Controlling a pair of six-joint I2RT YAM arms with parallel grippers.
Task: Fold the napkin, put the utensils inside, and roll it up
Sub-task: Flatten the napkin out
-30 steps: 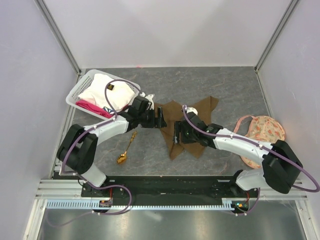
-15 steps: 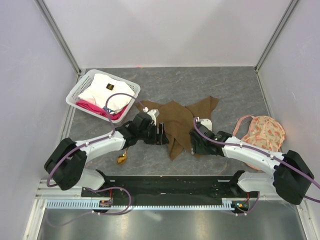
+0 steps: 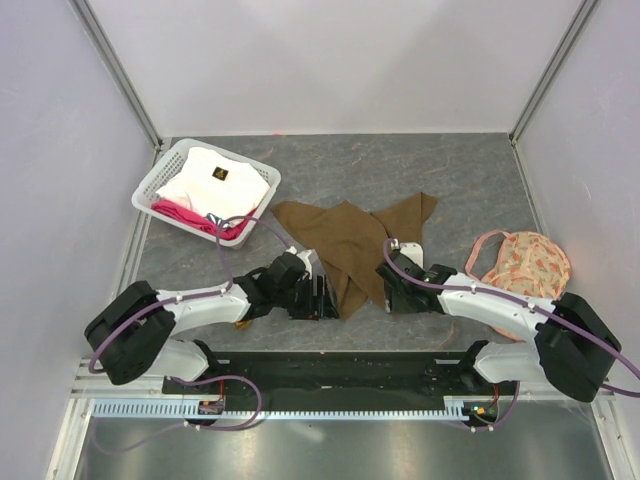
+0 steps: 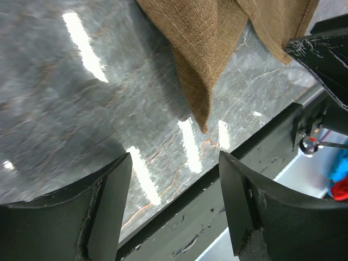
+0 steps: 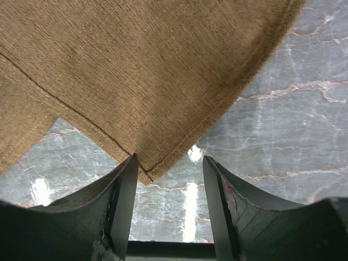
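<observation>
The olive-brown napkin (image 3: 345,235) lies crumpled mid-table, with folds running to a point near the front edge. My left gripper (image 3: 325,298) hovers low at that point's left side. In the left wrist view it is open (image 4: 174,206) with nothing between its fingers, and a folded napkin tip (image 4: 198,117) lies just ahead of the gap. My right gripper (image 3: 395,290) is at the napkin's near right corner. In the right wrist view it is open (image 5: 169,185), and the napkin corner (image 5: 147,171) rests by its left fingertip. The utensils are hidden.
A white basket (image 3: 160,180) at the back left holds a white cloth (image 3: 215,180) and a pink one. A peach floral fabric piece (image 3: 525,262) lies at the right, beside my right arm. The black rail (image 3: 340,365) runs along the table's near edge.
Both grippers have come off the middle of the napkin and moved toward the near edge, to its front corners. Both jaws have narrowed somewhat. The left forearm now covers the gold spoon.
</observation>
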